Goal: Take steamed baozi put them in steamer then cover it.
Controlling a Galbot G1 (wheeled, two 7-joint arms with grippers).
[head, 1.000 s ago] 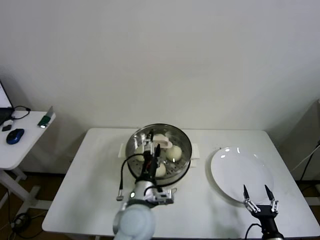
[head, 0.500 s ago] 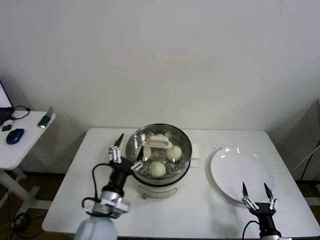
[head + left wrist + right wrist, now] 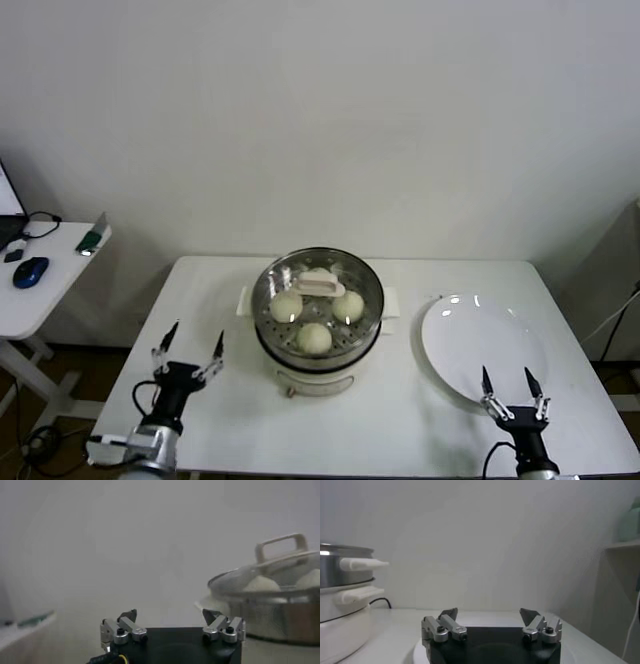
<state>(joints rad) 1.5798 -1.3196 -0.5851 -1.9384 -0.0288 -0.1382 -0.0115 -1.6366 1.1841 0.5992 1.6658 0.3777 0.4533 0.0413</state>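
Steel steamer (image 3: 318, 312) sits mid-table with the glass cover (image 3: 318, 290) on it and the steamed baozi (image 3: 315, 338) inside, well right of my left gripper (image 3: 187, 352); I see that gripper spread wide, holding nothing, high over the table's (image 3: 400, 430) near left edge; my right gripper (image 3: 507, 382) gapes empty beside the white plate (image 3: 482, 345); pale wall behind, a side desk (image 3: 35, 285) at left.

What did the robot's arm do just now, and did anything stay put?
The left gripper let go of the lid's handle and pulled back from over the steamer to the table's near left edge, open and empty. The lid stayed on the steamer, buns under it. The plate and the open right gripper stayed where they were.
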